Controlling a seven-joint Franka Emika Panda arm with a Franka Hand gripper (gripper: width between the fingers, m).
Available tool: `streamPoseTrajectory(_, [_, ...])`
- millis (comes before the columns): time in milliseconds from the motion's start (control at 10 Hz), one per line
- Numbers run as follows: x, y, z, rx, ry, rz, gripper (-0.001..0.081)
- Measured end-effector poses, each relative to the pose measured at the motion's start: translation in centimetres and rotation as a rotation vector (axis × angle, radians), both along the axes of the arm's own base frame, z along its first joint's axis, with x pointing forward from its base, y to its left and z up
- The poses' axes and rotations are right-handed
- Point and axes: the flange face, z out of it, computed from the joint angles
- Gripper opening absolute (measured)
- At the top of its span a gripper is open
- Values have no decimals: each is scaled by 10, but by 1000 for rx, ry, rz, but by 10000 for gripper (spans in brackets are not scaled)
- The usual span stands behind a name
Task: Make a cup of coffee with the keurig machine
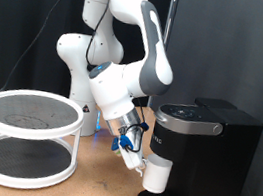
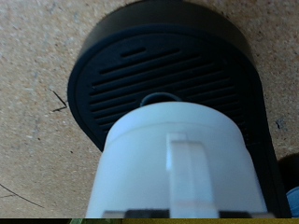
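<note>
Cup [image 1: 158,176] in jaws, over keurig machine [image 1: 209,152] drip tray [image 2: 112,65]

Cup [image 2: 179,163] rim cut off by wrist view edge; hand [image 1: 134,157] fingertips indistinct.

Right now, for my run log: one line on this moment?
gripper | holds cup | above drip tray | keurig lid shut

The light wooden table [image 1: 85,194] (chipboard-grained up close) carries the keurig machine [image 1: 202,161] and a white two-tier stand [image 1: 29,137].
</note>
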Motion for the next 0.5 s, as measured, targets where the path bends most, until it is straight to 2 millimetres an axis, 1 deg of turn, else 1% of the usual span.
streamPoseTrajectory(100, [0,4,-1,-5,0,5,1])
streamPoseTrajectory(500, [-1,13,-16,-27,17,-1,1])
